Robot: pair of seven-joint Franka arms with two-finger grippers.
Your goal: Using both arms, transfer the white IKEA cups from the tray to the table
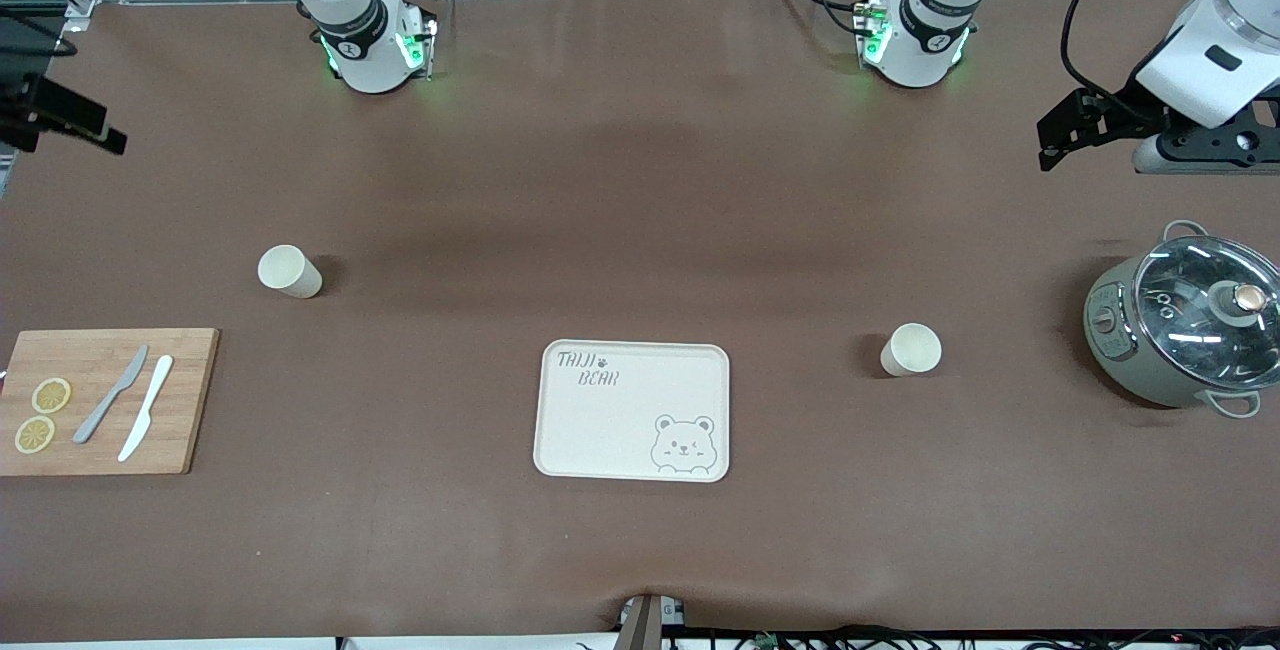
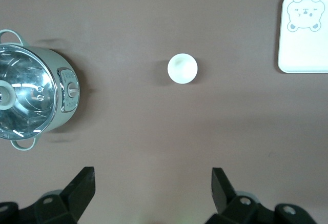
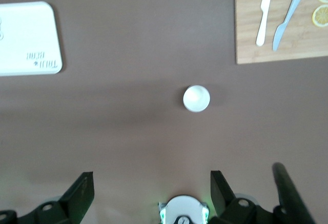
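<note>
The tray point(image 1: 632, 410) lies nearest the front camera at the middle of the table point(image 1: 640, 550), and nothing stands on it, so the job looks done. One cup point(image 1: 910, 349) stands upright on the brown mat toward the left arm's end, well apart from the tray, between it and a lidded pot point(image 1: 1185, 320). The other cup point(image 1: 289, 271) stands farther from the camera toward the right arm's end, past a wooden board point(image 1: 105, 400) carrying two knives point(image 1: 130, 406) and lemon slices point(image 1: 42, 414); each cup probably sits where its own arm could reach without crossing the other. The left gripper point(image 2: 152, 187) hangs high over its end of the table with fingers spread and empty, waiting. The right gripper point(image 3: 151, 187) hangs likewise over its end, fingers spread, nothing between them. The mat is matte and slightly wrinkled; a grey floor shows past the arm bases.
</note>
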